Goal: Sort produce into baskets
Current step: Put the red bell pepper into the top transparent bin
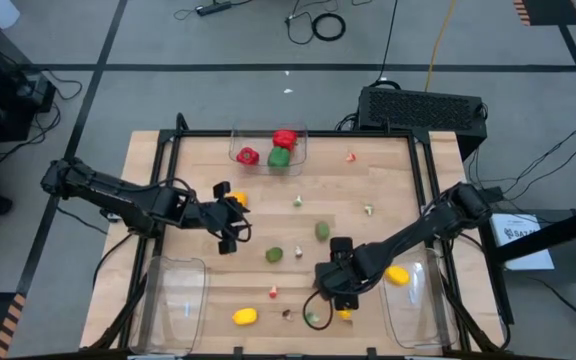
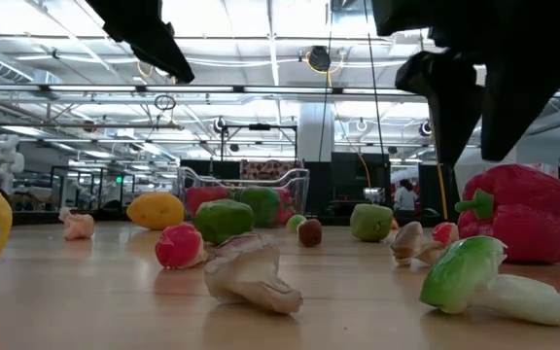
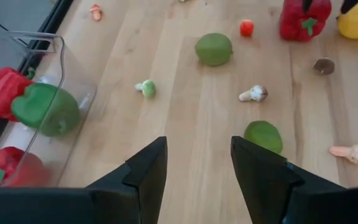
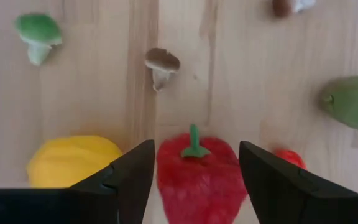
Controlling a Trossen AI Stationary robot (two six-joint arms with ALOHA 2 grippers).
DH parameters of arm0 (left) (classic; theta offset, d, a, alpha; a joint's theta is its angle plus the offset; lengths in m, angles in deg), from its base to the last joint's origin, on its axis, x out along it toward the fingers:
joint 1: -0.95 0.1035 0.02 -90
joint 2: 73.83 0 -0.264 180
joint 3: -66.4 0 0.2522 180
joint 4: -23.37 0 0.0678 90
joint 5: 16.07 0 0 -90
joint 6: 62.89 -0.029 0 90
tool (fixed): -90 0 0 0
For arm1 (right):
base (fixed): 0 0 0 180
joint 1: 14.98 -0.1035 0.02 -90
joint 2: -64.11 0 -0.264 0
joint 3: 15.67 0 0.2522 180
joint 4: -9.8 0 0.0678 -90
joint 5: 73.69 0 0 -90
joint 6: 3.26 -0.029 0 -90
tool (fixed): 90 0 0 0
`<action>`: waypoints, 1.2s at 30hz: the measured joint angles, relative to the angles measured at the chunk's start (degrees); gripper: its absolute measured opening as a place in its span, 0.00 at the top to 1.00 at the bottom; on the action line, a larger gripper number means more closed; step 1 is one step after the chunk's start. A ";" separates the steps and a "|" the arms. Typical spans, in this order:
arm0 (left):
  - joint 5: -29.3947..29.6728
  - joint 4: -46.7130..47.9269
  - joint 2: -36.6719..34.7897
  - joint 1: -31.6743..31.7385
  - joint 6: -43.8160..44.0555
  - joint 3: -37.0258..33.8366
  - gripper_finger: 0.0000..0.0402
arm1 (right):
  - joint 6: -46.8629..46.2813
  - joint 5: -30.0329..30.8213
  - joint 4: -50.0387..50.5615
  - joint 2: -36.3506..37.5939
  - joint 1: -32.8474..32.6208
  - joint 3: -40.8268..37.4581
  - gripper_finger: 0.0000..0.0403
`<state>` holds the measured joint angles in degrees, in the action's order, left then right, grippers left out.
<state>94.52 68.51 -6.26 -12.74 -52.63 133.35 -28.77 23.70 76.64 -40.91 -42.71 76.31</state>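
Near the table's (image 1: 388, 200) front edge | right gripper (image 4: 194, 171) fingers spread wide around red pepper (image 4: 197, 174) | looks light, slick plastic, so pinch its fat middle | left gripper (image 3: 197, 168) hovering, fingers apart, empty

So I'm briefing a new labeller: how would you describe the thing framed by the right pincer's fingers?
Find the clear bin on the table's right side; the right pincer hangs open just inward of it. Between its fingers lies a red pepper, the only big red piece with a green stem there, flanked by a yellow fruit and a tiny red bit.
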 joint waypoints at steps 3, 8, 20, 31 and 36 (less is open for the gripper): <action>1.59 0.00 0.02 -0.39 0.01 0.00 0.55 | 1.94 0.20 -1.15 -0.93 0.31 0.00 0.44; 2.38 -0.02 0.02 -0.60 0.06 0.02 0.55 | 2.70 0.04 -2.13 -3.35 1.84 0.00 0.44; 2.43 0.00 0.02 -0.59 0.20 0.04 0.55 | 3.71 -3.28 -0.85 -5.57 2.93 0.00 0.52; 3.57 0.00 0.02 -0.59 0.01 0.06 0.55 | 4.68 -4.85 0.15 -5.57 2.91 0.00 0.74; 3.70 0.00 0.02 -0.59 0.01 0.07 0.55 | 5.30 -4.87 0.15 -5.57 2.91 0.00 0.80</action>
<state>98.22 68.51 -6.24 -13.33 -52.62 133.41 -23.47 18.83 76.79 -46.48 -39.80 76.31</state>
